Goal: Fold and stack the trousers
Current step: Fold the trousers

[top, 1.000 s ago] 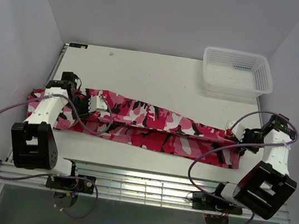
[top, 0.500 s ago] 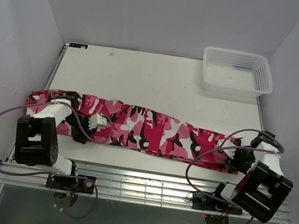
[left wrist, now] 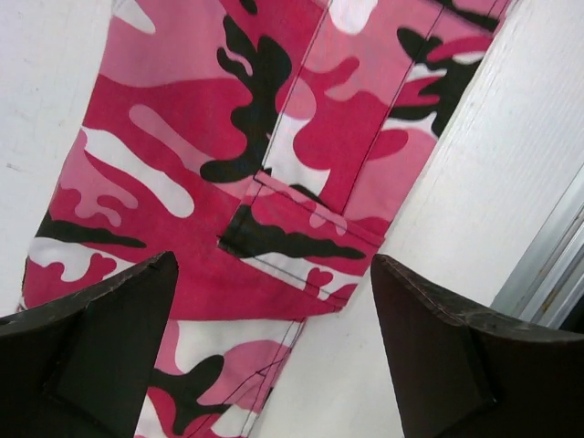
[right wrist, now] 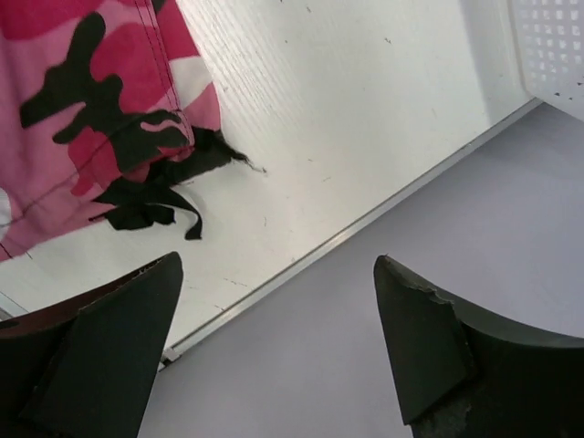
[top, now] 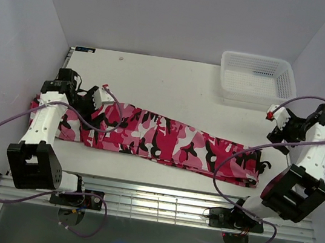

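Observation:
The pink, black and white camouflage trousers [top: 166, 139] lie in a long strip across the near half of the white table [top: 174, 83]. They run from the left edge to the front right. My left gripper [top: 101, 95] hangs open above their left end, holding nothing. In the left wrist view its dark fingers [left wrist: 100, 347] frame a pocket flap of the trousers [left wrist: 274, 182] below. My right gripper [top: 275, 117] is open too, raised off the strip's right end. Its wrist view shows the trousers' hem [right wrist: 100, 100] with black ties [right wrist: 146, 196] at the upper left.
A white mesh basket [top: 258, 78] stands at the back right corner, and its corner also shows as the basket [right wrist: 552, 46] in the right wrist view. The table's right edge [right wrist: 365, 228] and the grey wall lie under the right gripper. Purple cables loop off both arms.
Both grippers opened and let go of the trousers, then rose away from them. The trousers were first drawn toward the near edge and now lie flat.

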You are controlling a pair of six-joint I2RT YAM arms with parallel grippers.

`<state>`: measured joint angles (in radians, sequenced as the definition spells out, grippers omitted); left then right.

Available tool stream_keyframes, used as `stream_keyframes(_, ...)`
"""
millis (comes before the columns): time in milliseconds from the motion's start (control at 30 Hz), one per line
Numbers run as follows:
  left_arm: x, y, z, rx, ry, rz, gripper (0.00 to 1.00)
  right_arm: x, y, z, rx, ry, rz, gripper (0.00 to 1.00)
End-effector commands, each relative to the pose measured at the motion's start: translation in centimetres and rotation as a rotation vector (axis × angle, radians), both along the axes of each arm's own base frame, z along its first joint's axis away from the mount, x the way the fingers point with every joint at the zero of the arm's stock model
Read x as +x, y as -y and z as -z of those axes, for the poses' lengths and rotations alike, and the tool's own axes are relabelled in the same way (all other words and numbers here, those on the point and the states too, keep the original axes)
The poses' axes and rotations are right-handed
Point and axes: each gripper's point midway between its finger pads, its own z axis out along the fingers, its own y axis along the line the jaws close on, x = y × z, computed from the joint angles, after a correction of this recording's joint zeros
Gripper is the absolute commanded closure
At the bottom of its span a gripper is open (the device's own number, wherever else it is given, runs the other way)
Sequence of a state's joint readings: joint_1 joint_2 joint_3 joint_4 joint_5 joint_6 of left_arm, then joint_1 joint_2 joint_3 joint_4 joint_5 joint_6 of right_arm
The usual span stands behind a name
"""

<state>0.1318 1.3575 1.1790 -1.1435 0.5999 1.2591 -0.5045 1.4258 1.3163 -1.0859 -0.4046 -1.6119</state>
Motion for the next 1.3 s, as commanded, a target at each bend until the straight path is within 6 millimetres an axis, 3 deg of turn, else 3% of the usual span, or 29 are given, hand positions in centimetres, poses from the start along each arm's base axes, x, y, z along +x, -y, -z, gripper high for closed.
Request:
stream_keyframes(0,0.9,1.8,-0.4,-0.144,-0.039,-0.091,0.02,-1.1,-3.3,1.6,0.266,-0.188,0.116,0.12)
stream_keyframes(133,3.3,0.9,2.9,-0.163,-0.127,-0.294,0.02,0.3,-4.2,4.6,0.324,-0.324,0.214,0.3)
stream_keyframes(200,3.8,0.9,4.6,-0.178,-0.199,-0.353,0.02,1.0,-4.8,6.1,0.34,-0.37,0.257,0.33)
stream_keyframes(367,3.9,1.1,6.3,-0.204,-0.274,-0.42,0.03,2.9,-4.7,8.9,0.28,-0.389,0.302,0.37)
stream_keyframes(533,3.4,1.0,7.2,-0.197,-0.281,-0.43,0.03,2.2,-4.4,11.8,0.255,-0.494,0.4,0.28)
stream_keyframes(733,2.6,0.6,8.5,-0.165,-0.3,-0.44,0.03,-1.2,-5.6,13.3,0.249,-0.634,0.39,0.33)
stream_keyframes(800,2.3,0.4,9.0,-0.153,-0.308,-0.445,0.03,-1.7,-5.5,13.5,0.234,-0.641,0.383,0.35)
stream_keyframes(900,2.2,0.4,9.4,-0.144,-0.313,-0.448,0.03,-1.8,-5.8,13.5,0.244,-0.637,0.367,0.58)
stream_keyframes(933,2.2,0.3,9.5,-0.144,-0.315,-0.451,0.03,-1.7,-6.0,13.3,0.254,-0.635,0.362,0.7)
stream_keyframes(1033,2.3,0.2,9.5,-0.143,-0.318,-0.459,0.03,-0.8,-6.3,11.7,0.286,-0.601,0.334,0.92)
stream_keyframes(1267,2.8,-0.1,9.2,-0.126,-0.292,-0.461,0.03,1.8,-5.2,7.7,0.261,-0.389,0.293,0.92)
